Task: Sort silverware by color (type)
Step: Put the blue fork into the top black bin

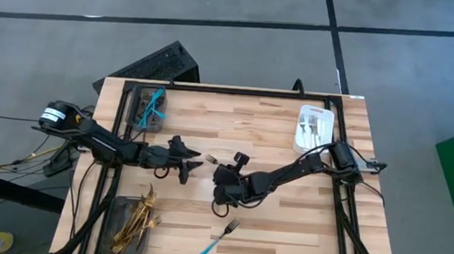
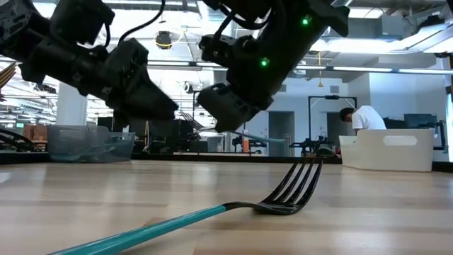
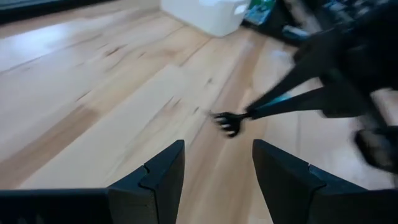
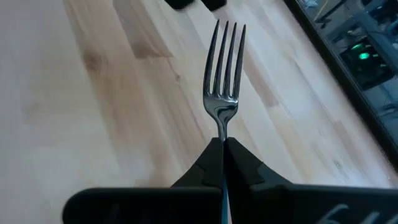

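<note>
A fork with a turquoise-blue handle point(image 1: 219, 240) lies flat on the wooden table point(image 1: 268, 228) close to its near edge, about midway along it, tines pointing toward the middle of the table, touched by neither arm. At the near left corner a grey tray point(image 1: 111, 225) holds the gold pieces point(image 1: 137, 221). Farther in, near the table's centre, the right gripper point(image 1: 222, 174) is clenched on the handle of a second fork point(image 4: 224, 74); the right wrist view shows its fingers pinched together on the thin handle, with the black tines sticking out ahead, clear of the wood. Facing it from the left, the left gripper point(image 1: 193, 166) hangs just above the table with its fingers point(image 3: 158, 177) partly open and nothing between them, the held fork's tines just beyond its tips. At the far left corner a second grey tray point(image 1: 140, 116) holds turquoise-handled pieces point(image 1: 154, 105). At the far right corner a white tray point(image 1: 331, 119) holds silver pieces point(image 1: 311, 130).
</note>
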`<state>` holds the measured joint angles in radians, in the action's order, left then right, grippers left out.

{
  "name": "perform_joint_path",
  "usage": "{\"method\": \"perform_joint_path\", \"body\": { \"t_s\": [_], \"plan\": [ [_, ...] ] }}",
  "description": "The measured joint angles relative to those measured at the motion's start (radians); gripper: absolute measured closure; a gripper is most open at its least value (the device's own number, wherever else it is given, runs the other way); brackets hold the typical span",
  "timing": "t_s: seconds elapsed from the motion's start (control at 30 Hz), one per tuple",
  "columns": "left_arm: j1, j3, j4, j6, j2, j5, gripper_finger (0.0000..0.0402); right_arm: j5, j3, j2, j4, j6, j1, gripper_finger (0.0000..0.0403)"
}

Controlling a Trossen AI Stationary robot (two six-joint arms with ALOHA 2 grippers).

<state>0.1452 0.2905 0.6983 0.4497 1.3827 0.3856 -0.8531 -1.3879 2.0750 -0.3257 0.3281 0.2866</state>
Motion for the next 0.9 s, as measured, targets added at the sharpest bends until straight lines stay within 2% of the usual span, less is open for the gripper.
{"method": "perform_joint_path", "body": {
  "t_s": [0.17,0.5,0.73,0.9],
  "plan": [
    [-0.003,0.0,0.061,-0.023,0.003,-0.004,0.0226,-0.01,-0.009,0.0,-0.022,-0.001,-0.002,0.0387],
    [-0.069,0.0,0.056,0.017,0.003,-0.006,0.0226,-0.013,-0.009,-0.001,-0.015,-0.049,0.0,0.0387],
    [-0.093,0.0,0.054,0.038,0.003,-0.111,0.0226,-0.014,-0.01,-0.002,-0.015,-0.056,0.0,0.0387],
    [-0.094,0.0,0.053,0.049,0.003,-0.124,0.0226,-0.016,-0.01,-0.003,-0.003,-0.078,0.002,0.0387]
  ]
}}
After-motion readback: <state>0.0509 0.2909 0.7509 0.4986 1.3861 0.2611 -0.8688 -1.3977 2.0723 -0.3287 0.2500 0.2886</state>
